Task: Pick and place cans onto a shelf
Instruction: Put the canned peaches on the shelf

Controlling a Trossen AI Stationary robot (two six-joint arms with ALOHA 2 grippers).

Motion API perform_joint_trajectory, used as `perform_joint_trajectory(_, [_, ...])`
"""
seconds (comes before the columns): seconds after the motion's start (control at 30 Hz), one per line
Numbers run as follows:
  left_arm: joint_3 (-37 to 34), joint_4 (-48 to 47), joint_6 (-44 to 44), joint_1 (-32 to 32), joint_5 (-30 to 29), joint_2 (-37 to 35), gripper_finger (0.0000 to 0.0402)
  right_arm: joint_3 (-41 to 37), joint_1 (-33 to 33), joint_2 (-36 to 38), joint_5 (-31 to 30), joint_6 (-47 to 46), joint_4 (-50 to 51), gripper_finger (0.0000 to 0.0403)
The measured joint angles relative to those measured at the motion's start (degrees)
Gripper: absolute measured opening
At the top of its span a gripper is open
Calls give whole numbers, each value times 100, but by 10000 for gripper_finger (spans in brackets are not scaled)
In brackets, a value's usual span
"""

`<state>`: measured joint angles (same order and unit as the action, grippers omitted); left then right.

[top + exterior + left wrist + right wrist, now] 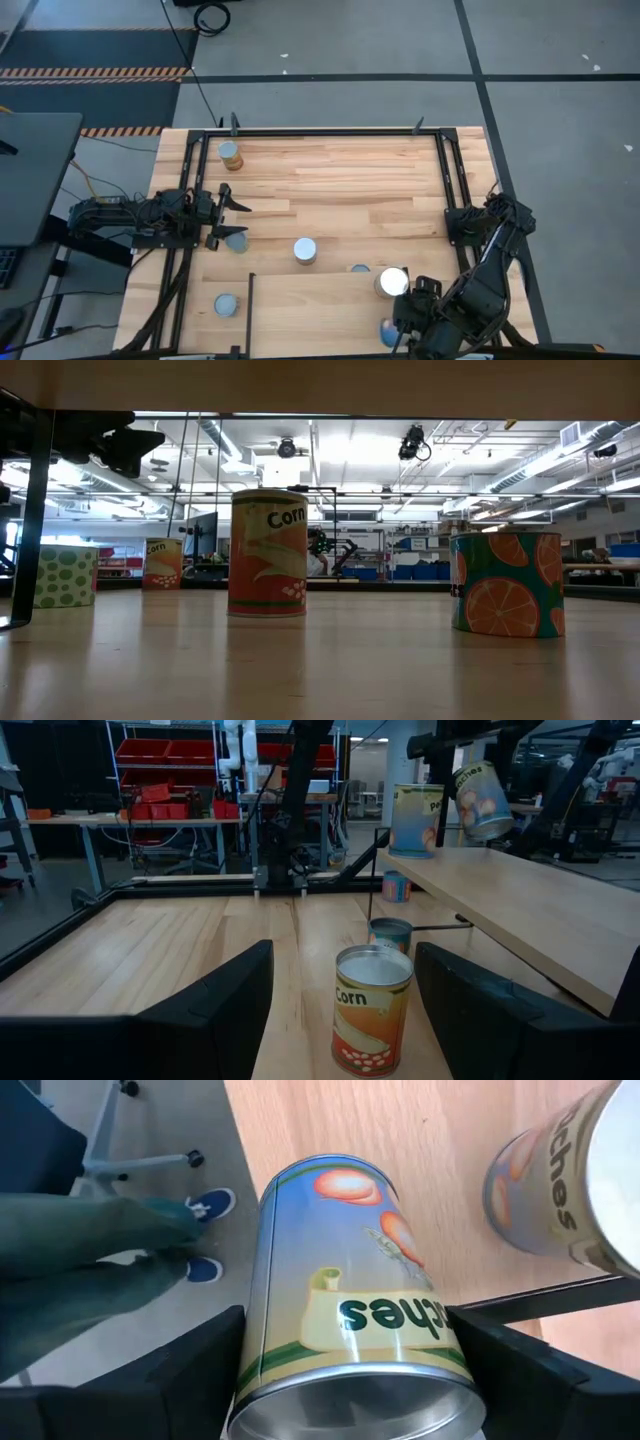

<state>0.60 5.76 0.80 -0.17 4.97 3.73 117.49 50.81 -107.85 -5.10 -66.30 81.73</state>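
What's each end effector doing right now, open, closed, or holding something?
Left end effector: open, empty, the corn can standing untouched on the table ahead of its fingers.
Right end effector: closed on a peaches can, holding it tilted above the shelf.

One can (267, 554) reads "Corn" on its orange label. Another can (355, 1305) shows "…ches", its first letters hidden from view.

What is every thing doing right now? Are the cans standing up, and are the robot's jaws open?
left gripper: jaws open, empty
right gripper: jaws closed on a can
held peaches can: tilted, in the air
second peaches can: upright on the shelf
corn can: upright on the table
shelf: one can standing on it
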Motion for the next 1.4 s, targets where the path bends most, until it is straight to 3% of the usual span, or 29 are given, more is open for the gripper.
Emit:
perform_joint_trajectory(0.8, [0,-6,2,-2,0,0,249,0,-50,7,-195,-423,17,368])
perform_joint_trajectory(1.17, [0,-5,0,-1,0,2,249,64,-107,33,-98,-532,-127,356])
perform_joint_trajectory(1.3, [0,-5,0,-1,0,2,249,435,-69,54,-85,-135,-80,352])
perform_joint_trajectory(1.4, [0,-7,0,0,0,2,249,740,-18,67,-153,757,-84,349])
